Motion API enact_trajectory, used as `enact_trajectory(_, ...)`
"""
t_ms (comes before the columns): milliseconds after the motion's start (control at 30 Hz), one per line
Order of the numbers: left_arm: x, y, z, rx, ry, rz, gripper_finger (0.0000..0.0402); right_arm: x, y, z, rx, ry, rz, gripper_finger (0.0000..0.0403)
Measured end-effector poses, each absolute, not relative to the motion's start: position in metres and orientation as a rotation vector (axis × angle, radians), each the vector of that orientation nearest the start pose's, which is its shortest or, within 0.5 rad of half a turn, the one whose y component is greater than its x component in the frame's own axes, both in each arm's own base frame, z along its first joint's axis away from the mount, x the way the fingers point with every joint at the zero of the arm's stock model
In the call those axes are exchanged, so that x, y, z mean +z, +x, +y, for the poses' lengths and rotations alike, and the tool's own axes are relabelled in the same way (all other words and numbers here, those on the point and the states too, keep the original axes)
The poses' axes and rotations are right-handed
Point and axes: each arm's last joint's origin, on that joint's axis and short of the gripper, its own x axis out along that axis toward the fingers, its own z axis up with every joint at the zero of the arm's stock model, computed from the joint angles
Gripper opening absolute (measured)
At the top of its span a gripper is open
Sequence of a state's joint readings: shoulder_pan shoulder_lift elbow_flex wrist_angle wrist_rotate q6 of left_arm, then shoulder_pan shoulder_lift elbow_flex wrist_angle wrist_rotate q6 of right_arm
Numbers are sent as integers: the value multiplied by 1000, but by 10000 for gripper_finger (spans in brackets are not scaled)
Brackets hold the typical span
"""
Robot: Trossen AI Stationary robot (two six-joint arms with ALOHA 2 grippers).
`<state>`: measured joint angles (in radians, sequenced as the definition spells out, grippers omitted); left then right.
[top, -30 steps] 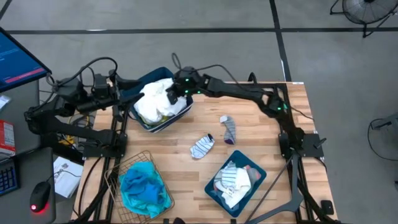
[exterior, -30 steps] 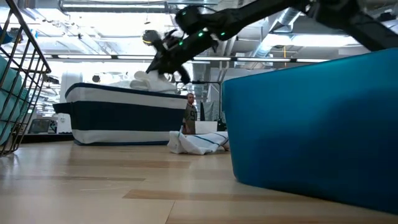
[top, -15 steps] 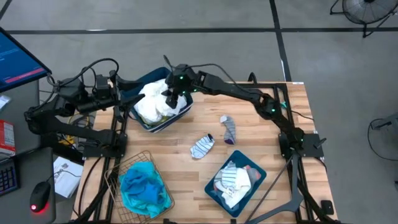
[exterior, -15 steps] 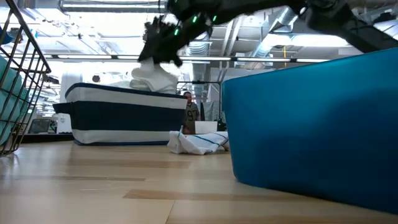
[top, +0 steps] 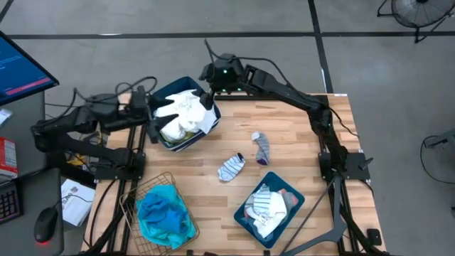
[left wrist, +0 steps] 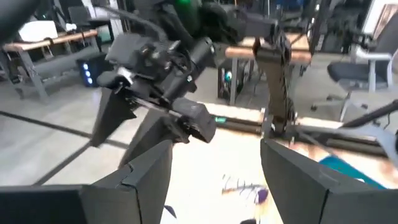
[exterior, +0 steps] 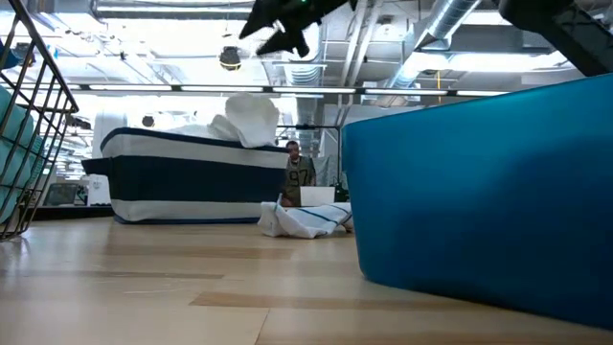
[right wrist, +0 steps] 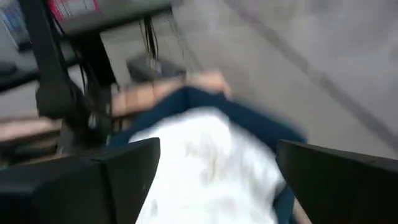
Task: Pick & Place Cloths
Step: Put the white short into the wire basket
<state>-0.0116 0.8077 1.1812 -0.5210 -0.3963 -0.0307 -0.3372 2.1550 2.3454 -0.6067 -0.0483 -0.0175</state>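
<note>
Since half a second ago, right gripper [top: 208, 99] rises off the heaped white cloths [top: 181, 112], fingers apart, empty. I judge it nearer the small grey-and-white striped sock [top: 231, 168], lying lengthwise toward the table's near side; left gripper [top: 151, 114], fingers apart, moves in over the dark blue fabric bin [top: 207, 128].

White cloths [top: 183, 112] with a yellow patch fill a dark blue bin [top: 162, 97]. A turquoise garment [top: 164, 215] lies in the wire basket [top: 131, 193]. Grey-and-white striped socks [top: 232, 167] rest on the light wooden counter [top: 334, 131]; another sock [top: 261, 146] is grey.

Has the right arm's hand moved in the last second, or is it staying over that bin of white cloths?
Yes. The right hand has risen and pulled back from the white cloths, toward the far rim of the blue bin.
</note>
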Motion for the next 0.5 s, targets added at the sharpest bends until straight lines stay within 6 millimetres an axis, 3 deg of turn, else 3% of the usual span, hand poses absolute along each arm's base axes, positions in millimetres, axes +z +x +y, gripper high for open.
enact_trajectory(100, 418, 154, 9, 387, 19, 205, 224, 390, 438, -158, -298, 140, 541, 310)
enact_trajectory(200, 401, 179, 9, 386, 88, 295, 218, 418, 398, -145, -298, 158, 644, 302)
enact_trajectory(300, 370, 208, 12, 411, 178, 391, 202, 446, 358, -124, -289, 170, 704, 289)
enact_trajectory(500, 304, 258, 37, 478, 266, 485, 104, 489, 297, -76, -383, 184, 683, 253)
